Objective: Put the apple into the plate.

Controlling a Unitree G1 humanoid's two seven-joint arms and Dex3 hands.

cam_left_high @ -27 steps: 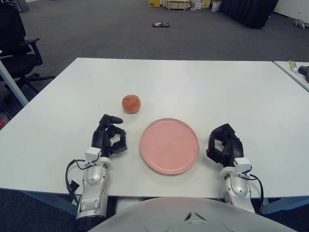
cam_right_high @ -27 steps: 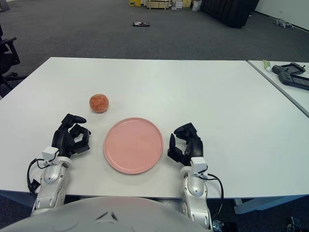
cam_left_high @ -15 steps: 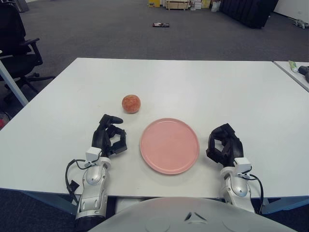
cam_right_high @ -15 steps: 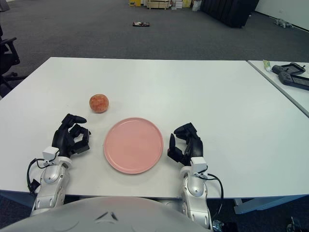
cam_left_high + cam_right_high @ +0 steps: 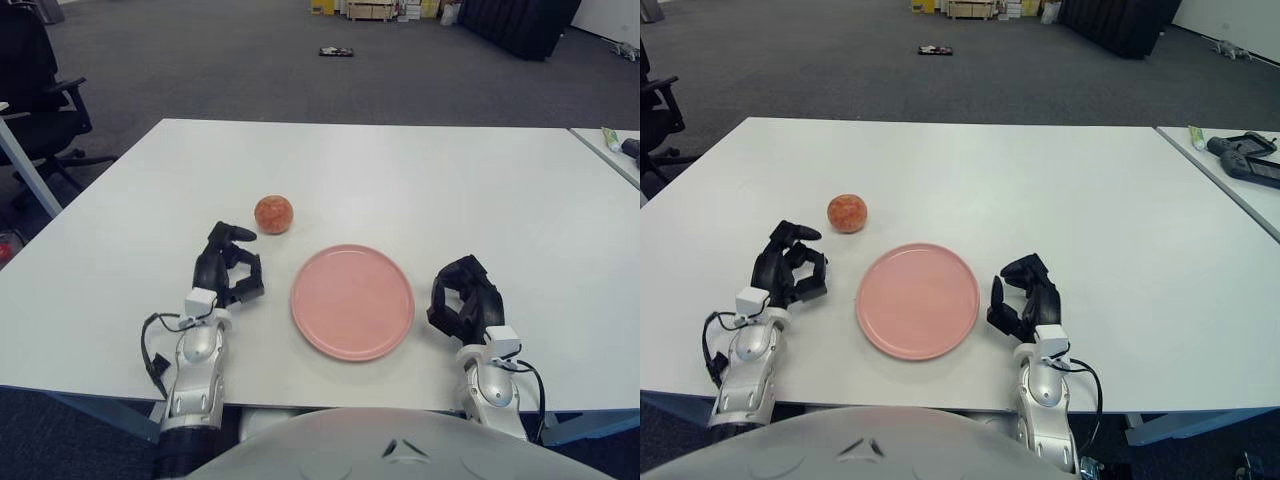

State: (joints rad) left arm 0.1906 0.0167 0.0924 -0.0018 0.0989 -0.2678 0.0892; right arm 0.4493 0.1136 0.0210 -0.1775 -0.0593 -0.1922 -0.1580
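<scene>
A reddish-orange apple (image 5: pixel 273 214) sits on the white table (image 5: pixel 400 170), left of centre. The pink plate (image 5: pixel 352 301) lies nearer the front edge, to the right of and closer than the apple, with nothing on it. My left hand (image 5: pixel 228 268) is just left of the plate and a short way in front of the apple, apart from it, fingers curled and holding nothing. My right hand (image 5: pixel 462 299) shows right of the plate, fingers curled, also holding nothing.
A black office chair (image 5: pixel 35 90) stands off the table's left side. A second table (image 5: pixel 1240 160) at the right carries a dark device (image 5: pixel 1250 162) and a small tube. Small items lie on the grey floor far behind.
My left hand has moved forward, away from me, and now sits closer to the apple. The apple, plate and right hand have not moved.
</scene>
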